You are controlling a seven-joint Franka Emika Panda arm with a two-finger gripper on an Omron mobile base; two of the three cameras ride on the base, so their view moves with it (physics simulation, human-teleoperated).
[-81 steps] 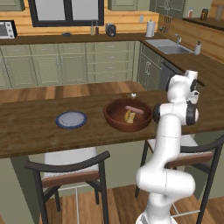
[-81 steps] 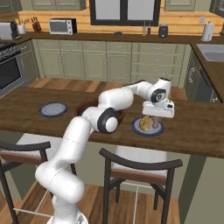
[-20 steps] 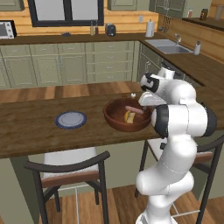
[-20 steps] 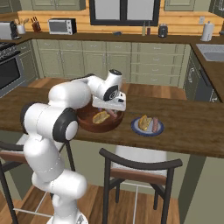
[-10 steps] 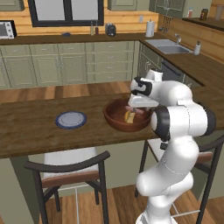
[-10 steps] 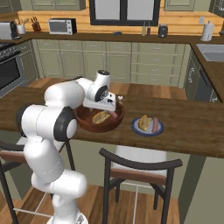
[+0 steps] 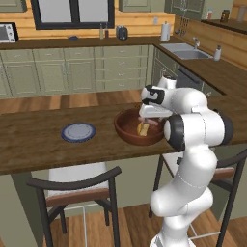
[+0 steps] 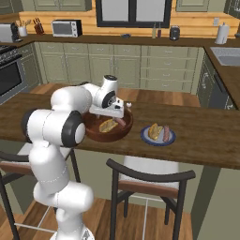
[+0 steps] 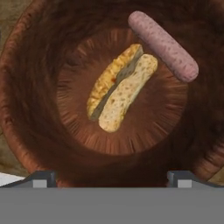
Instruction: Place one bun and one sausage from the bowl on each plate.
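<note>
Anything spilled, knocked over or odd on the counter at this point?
Nothing stands out. One bun and one sausage lie inside the bowl, a filled plate sits beside it, the other plate waits bare, and the open gripper hangs over the bowl.

open claw (image 8: 112, 118) over bowl (image 8: 96, 132)

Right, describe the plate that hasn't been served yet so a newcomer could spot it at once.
Start at the long dark wooden counter and find the big reddish-brown bowl under the open gripper. The bare blue-grey plate lies flat on the side away from the sink. Its twin beyond the bowl already carries a bun and a sausage.
</note>
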